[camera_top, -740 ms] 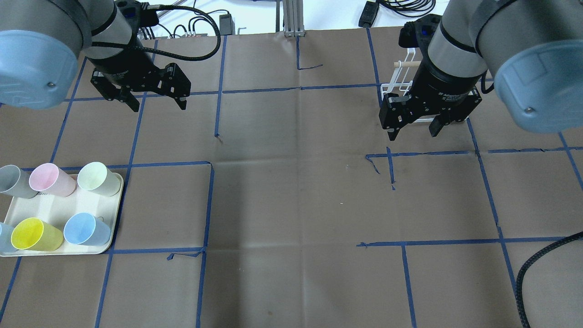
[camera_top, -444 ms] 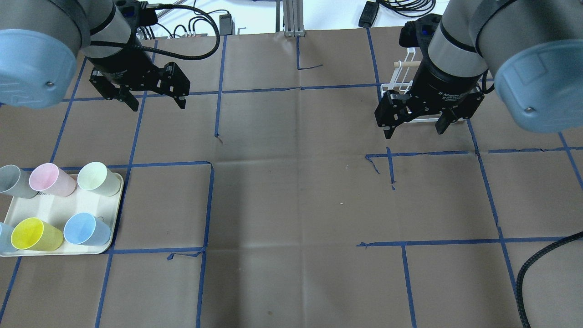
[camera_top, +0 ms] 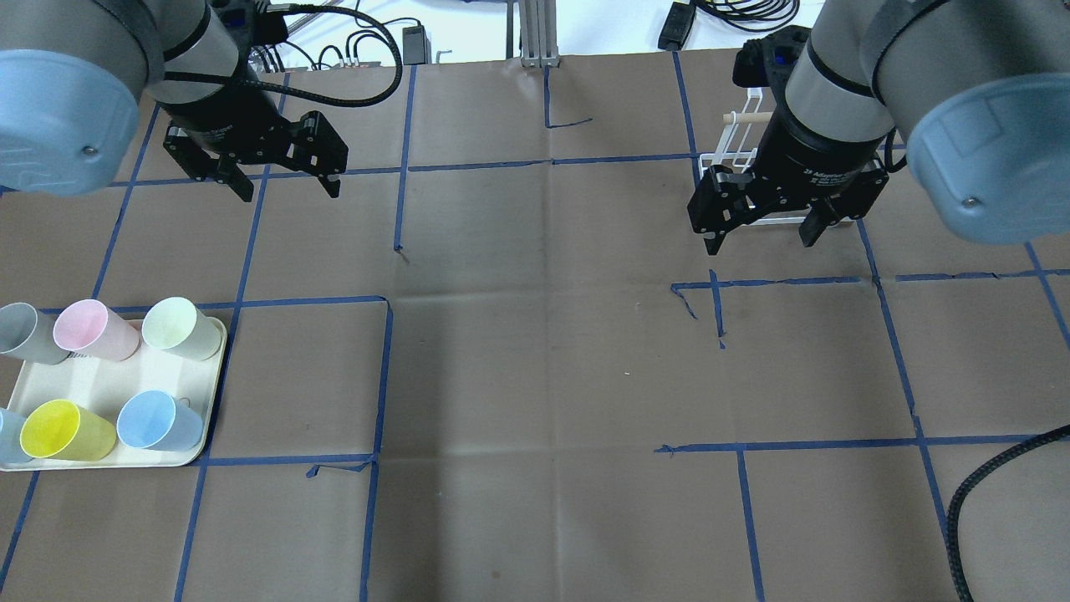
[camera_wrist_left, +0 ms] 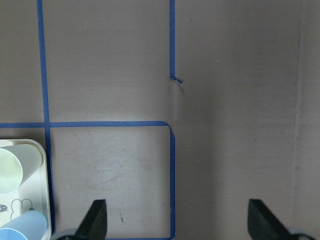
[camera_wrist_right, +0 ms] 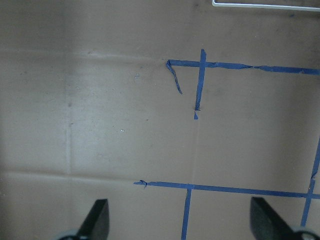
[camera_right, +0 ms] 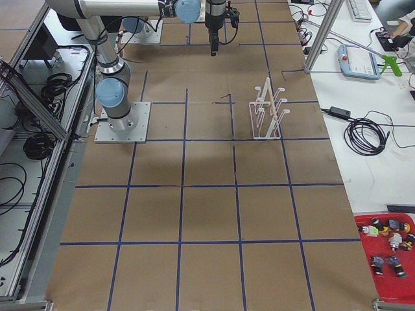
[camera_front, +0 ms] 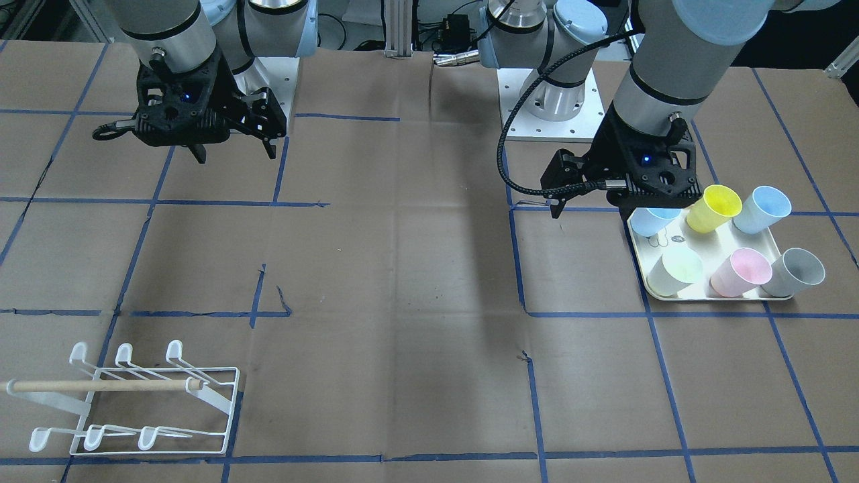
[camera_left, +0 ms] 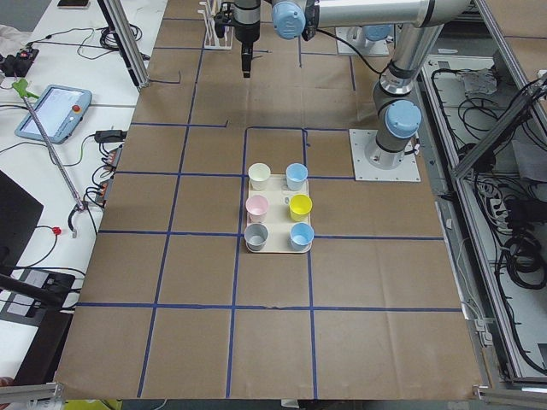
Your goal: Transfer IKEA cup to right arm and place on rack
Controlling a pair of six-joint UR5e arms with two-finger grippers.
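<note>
Several pastel cups stand on a cream tray (camera_top: 107, 378) at the table's left: pink (camera_top: 88, 328), pale green (camera_top: 177, 326), yellow (camera_top: 60, 430), blue (camera_top: 155, 420) and others. My left gripper (camera_top: 290, 191) is open and empty, hovering well beyond the tray; its wrist view shows the pale green cup (camera_wrist_left: 11, 168) at its left edge. The white wire rack (camera_front: 134, 402) with a wooden dowel stands at the far right, partly hidden behind my right arm in the overhead view (camera_top: 726, 159). My right gripper (camera_top: 759, 244) is open and empty, above the table just in front of the rack.
Brown paper with blue tape lines covers the table. A thick braided cable (camera_top: 978, 493) loops in at the overhead view's lower right. The rack's bottom wire (camera_wrist_right: 265, 4) shows at the right wrist view's top edge. Cables and devices lie beyond the table's far edge.
My right gripper's fingers have spread wider apart. My left gripper has barely moved. The cups and the rack have not moved.
</note>
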